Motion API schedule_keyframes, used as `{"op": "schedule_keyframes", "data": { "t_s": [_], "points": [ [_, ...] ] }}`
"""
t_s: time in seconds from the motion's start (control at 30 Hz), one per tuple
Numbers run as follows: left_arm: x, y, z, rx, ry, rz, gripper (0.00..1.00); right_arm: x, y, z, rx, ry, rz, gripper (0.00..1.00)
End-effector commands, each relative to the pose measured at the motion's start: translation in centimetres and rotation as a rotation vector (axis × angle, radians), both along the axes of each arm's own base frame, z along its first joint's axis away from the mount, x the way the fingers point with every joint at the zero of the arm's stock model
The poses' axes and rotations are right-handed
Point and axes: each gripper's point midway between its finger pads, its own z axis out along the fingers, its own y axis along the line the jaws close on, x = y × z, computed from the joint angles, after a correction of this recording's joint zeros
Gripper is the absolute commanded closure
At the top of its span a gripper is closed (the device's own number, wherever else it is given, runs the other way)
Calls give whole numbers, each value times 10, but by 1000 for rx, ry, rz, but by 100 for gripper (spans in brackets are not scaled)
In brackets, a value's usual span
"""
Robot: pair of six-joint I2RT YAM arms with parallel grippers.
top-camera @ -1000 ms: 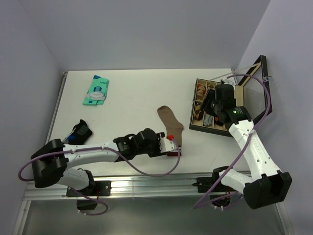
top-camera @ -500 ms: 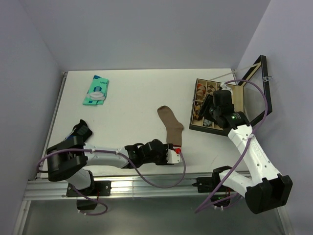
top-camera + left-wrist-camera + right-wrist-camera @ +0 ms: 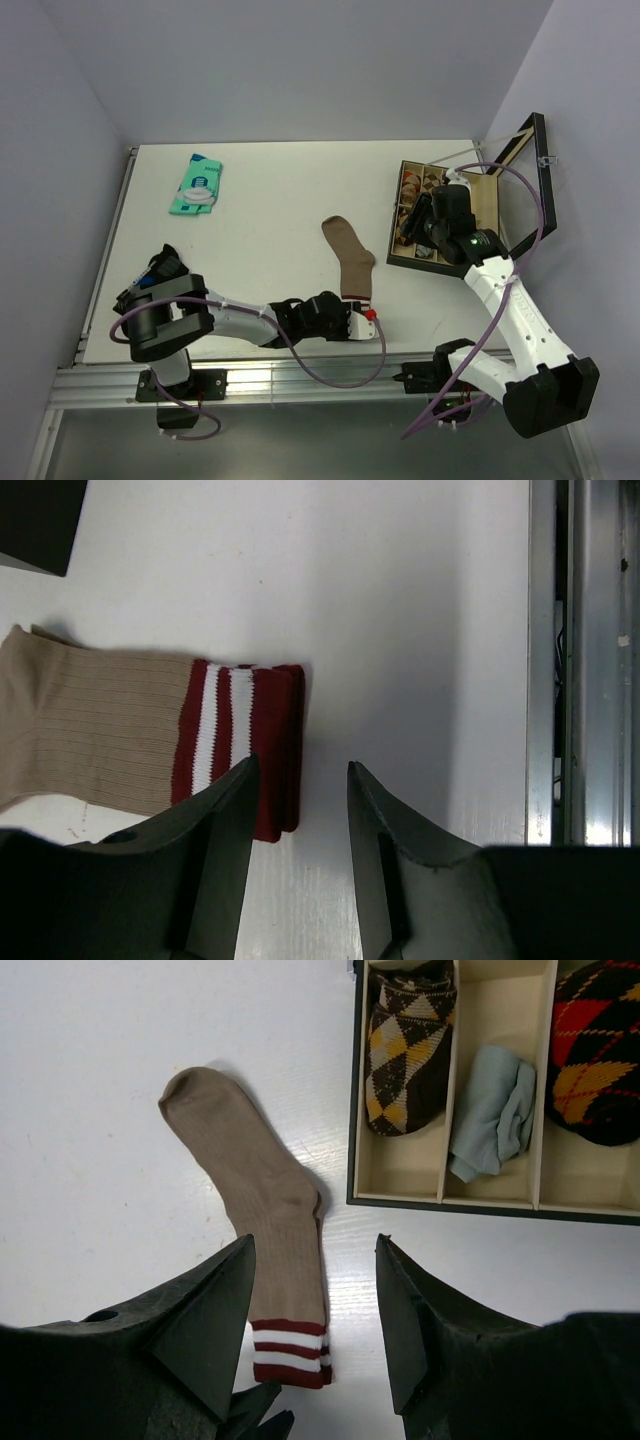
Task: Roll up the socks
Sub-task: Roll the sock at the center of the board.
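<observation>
The tan-brown sock [image 3: 350, 258] lies flat mid-table, its maroon, white-striped cuff [image 3: 240, 742] toward the near edge. My left gripper [image 3: 360, 314] is low at the cuff end. In the left wrist view it [image 3: 300, 780] is open and empty, its left finger [image 3: 215, 830] overlapping the cuff's corner. My right gripper [image 3: 418, 215] hovers over the box's left edge. It [image 3: 315, 1245] is open and empty, looking down on the sock [image 3: 260, 1200]. The black argyle sock [image 3: 598, 1050] sits in a box compartment.
The open wooden box [image 3: 400, 262] at the right holds a brown argyle sock [image 3: 405, 1050] and a pale blue cloth [image 3: 490, 1110]. A teal packet [image 3: 197, 185] lies far left. A dark bundle [image 3: 163, 268] sits at the left edge. A metal rail [image 3: 590, 660] runs along the near edge.
My left gripper has slid toward the near edge, at the sock's cuff end, and the arm has folded lower. My right gripper has shifted slightly left.
</observation>
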Motion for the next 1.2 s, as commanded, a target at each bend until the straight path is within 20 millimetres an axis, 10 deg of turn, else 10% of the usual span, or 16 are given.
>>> {"op": "schedule_keyframes", "data": {
  "t_s": [0.0, 1.17],
  "points": [
    [1, -16, 12, -71, -17, -8, 55, 4, 2, 8, 5, -51, -1, 41],
    [10, -20, -1, -25, 38, 4, 57, 2, 4, 16, -15, -91, 38, 38]
  ]
}}
